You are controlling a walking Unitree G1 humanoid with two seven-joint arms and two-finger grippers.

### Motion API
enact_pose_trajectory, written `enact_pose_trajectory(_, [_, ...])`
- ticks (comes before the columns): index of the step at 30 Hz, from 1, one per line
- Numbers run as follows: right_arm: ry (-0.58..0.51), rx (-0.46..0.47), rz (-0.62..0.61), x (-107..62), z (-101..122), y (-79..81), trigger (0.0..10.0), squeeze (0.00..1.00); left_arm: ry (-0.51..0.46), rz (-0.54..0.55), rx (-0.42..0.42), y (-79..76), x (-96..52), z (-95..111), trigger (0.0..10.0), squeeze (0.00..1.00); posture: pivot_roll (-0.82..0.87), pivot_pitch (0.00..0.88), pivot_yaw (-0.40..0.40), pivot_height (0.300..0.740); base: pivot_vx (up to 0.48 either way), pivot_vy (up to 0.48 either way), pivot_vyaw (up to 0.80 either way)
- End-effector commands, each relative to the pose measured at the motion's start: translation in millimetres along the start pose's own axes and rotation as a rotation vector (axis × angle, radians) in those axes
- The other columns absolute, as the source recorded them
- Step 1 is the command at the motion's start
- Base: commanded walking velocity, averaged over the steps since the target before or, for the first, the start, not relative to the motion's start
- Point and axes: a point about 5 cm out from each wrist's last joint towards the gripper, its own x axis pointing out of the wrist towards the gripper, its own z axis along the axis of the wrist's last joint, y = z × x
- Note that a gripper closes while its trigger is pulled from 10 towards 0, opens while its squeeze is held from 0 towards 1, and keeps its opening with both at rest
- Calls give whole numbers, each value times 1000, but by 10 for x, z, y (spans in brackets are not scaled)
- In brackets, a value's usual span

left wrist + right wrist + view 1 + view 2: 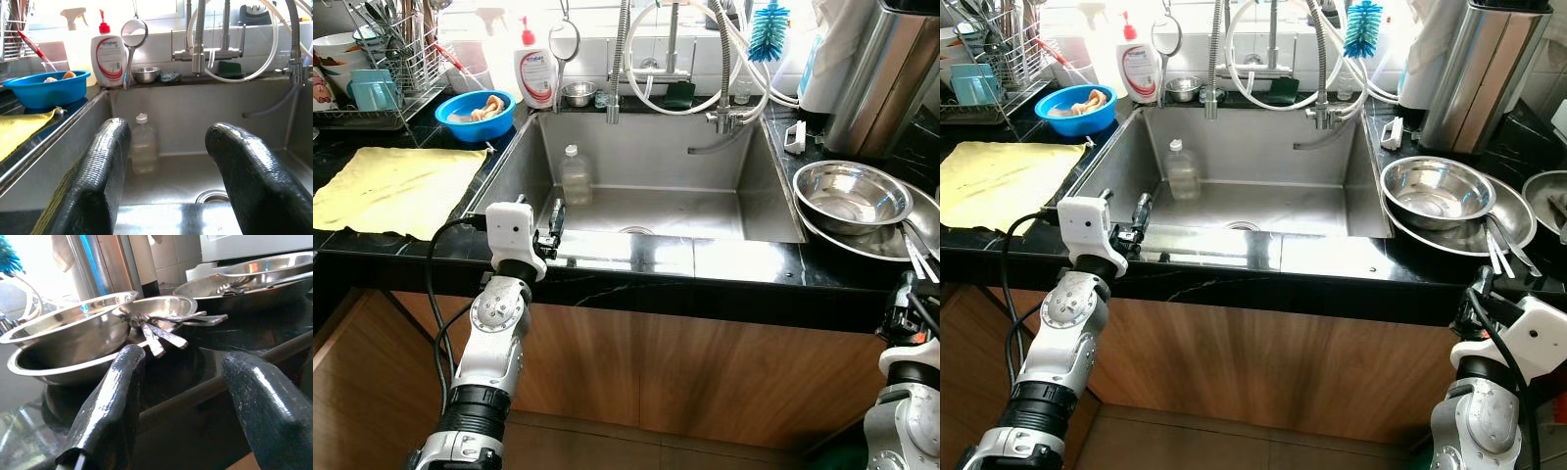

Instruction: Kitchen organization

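Two grippers open and empty — left gripper (551,227) at the sink (651,240) edge facing the bottle (575,176), right gripper (183,396) below the stacked bowls (850,196). You risk toppling the bottle or snagging those spoons (168,330).

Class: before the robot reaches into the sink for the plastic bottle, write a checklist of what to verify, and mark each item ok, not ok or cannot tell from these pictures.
1. Left hand open and empty: ok, fingers apart at the sink's front edge.
2. Plastic bottle upright and capped: ok, it stands by the sink's left wall.
3. Path from the hand to the bottle free: ok, nothing lies between them.
4. Bottle's contents and weight: cannot tell.
5. Right hand open and out of the way: ok, it sits low at the counter edge near the steel bowls.
6. Faucet off: ok, no water runs.
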Motion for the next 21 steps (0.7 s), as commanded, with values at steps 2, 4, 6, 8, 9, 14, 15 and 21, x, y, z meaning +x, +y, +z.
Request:
enact_pose_trajectory(2, [19,22,13,23,-36,42,10000,0,-3,-5,24,1,4,28,10000,0,-68,0,39,720,0,0,0])
enact_pose_trajectory(4, [15,46,20,63,-25,77,10000,0,-5,-13,34,-14,0,28,10000,0,-64,0,39,720,0,0,0])
enact_pose_trajectory(6, [15,45,26,74,-23,91,10000,0,-5,-15,36,-18,-3,28,10000,0,-62,0,38,720,0,0,0])
enact_pose_trajectory(8, [16,45,31,81,-26,102,10000,0,-6,-16,37,-20,-6,28,10000,0,-60,0,36,720,0,0,0])
enact_pose_trajectory(9, [17,47,34,89,-33,107,10000,0,-6,-17,37,-20,-6,29,10000,0,-61,0,36,720,0,0,0])
enact_pose_trajectory(14, [6,54,35,112,-27,105,10000,0,-8,-24,45,-33,-12,26,10000,0,-60,0,37,720,0,0,0])
enact_pose_trajectory(15, [6,53,34,112,-28,104,10000,0,-7,-24,44,-33,-13,25,10000,0,-60,0,37,720,0,0,0])
enact_pose_trajectory(21, [9,48,24,107,-51,86,1490,0,2,-36,51,-58,-36,-5,10000,0,-59,0,39,720,0,0,0])
